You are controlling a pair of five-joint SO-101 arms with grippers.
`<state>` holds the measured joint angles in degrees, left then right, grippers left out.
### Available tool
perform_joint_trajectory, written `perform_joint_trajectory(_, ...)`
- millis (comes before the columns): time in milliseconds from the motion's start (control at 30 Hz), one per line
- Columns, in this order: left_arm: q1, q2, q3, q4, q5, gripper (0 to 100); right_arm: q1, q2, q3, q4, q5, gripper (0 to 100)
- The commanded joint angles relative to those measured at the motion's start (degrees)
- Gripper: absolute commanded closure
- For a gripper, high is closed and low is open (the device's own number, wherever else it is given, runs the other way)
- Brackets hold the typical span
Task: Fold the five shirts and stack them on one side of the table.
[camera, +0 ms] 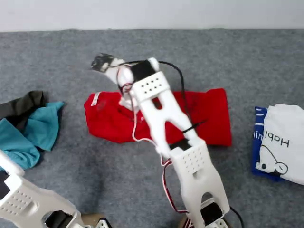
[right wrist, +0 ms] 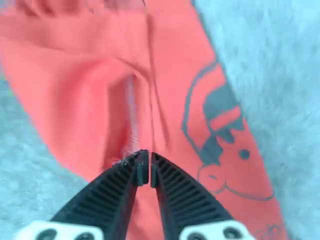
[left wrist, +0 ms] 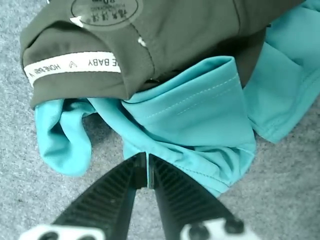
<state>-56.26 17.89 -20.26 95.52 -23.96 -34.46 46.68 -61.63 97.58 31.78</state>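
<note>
Overhead first: I have the red shirt (camera: 209, 118) lying folded across the middle of the grey table (camera: 247, 57). The right arm (camera: 156, 109) stretches over it, with its wrist above the shirt's far left corner. At the right edge a white shirt (camera: 285, 142) sits on top of a blue shirt (camera: 259, 137). At the left edge a teal shirt (camera: 40, 126) and a dark shirt (camera: 23, 102) lie crumpled together, touching. The left arm (camera: 23, 202) is in the near left corner, just beside that heap.

From the left wrist, the left gripper (left wrist: 148, 167) has its jaws pressed together above the hem of the teal shirt, holding none of it. The dark shirt overlaps the teal one beyond it.

From the right wrist, the right gripper (right wrist: 144, 162) has its jaws drawn tight over the red shirt. They seem to nip a raised ridge of cloth, though the blur leaves me unsure. A dark printed figure (right wrist: 220, 115) shows on the shirt just beside them.
</note>
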Motion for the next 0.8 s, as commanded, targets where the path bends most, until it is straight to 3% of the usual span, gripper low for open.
perform_joint_trajectory(0,0.18,-3.69,-0.31,-1.41,0.09,98,-3.21,-0.22,-3.43,0.75,-2.64,90.6)
perform_joint_trajectory(100,0.18,-3.69,-0.31,-1.58,0.09,98,-4.09,1.80,-3.69,0.13,-6.77,84.6)
perform_joint_trajectory(500,0.18,-3.52,-0.31,-1.58,0.09,98,-6.90,7.96,-3.43,-4.26,-7.12,87.3)
perform_joint_trajectory(700,0.18,-3.52,-0.31,-1.49,0.09,98,-6.99,10.07,-3.78,-5.93,-3.52,99.1)
perform_joint_trajectory(767,0.18,-3.43,-0.31,-1.49,0.09,98,-6.99,9.80,-3.78,-5.85,-2.37,98.5)
